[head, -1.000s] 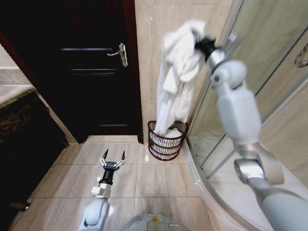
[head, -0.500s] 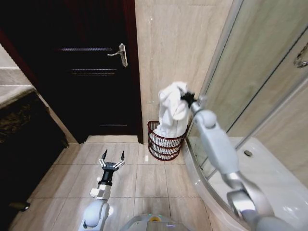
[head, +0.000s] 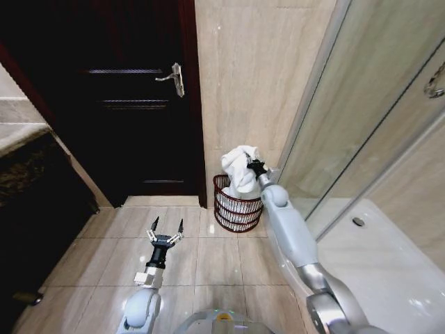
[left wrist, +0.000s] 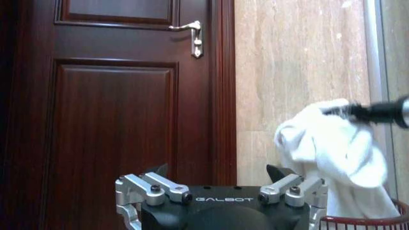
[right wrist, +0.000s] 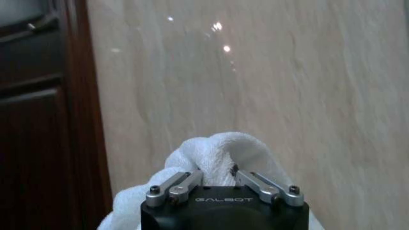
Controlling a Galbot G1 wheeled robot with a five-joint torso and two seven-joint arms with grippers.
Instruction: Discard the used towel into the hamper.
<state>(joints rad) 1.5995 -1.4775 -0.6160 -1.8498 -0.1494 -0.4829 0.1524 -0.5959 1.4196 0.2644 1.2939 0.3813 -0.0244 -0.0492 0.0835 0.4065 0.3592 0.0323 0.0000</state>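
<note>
The white towel hangs bunched over the hamper, a dark reddish-brown wire basket against the beige wall, with its lower folds inside the basket. My right gripper is shut on the towel's top, just above the hamper's rim. In the right wrist view the fingers pinch the white cloth. My left gripper hovers open low over the floor tiles, left of the hamper. From the left wrist, the towel droops into the hamper.
A dark wooden door with a metal handle stands left of the hamper. A glass shower enclosure and its white tray border the right side. A dark cabinet sits at far left. Tiled floor lies before the hamper.
My right arm has come down from high on the wall, lowering the towel until it bunches over and into the hamper. The left arm has stayed put.
</note>
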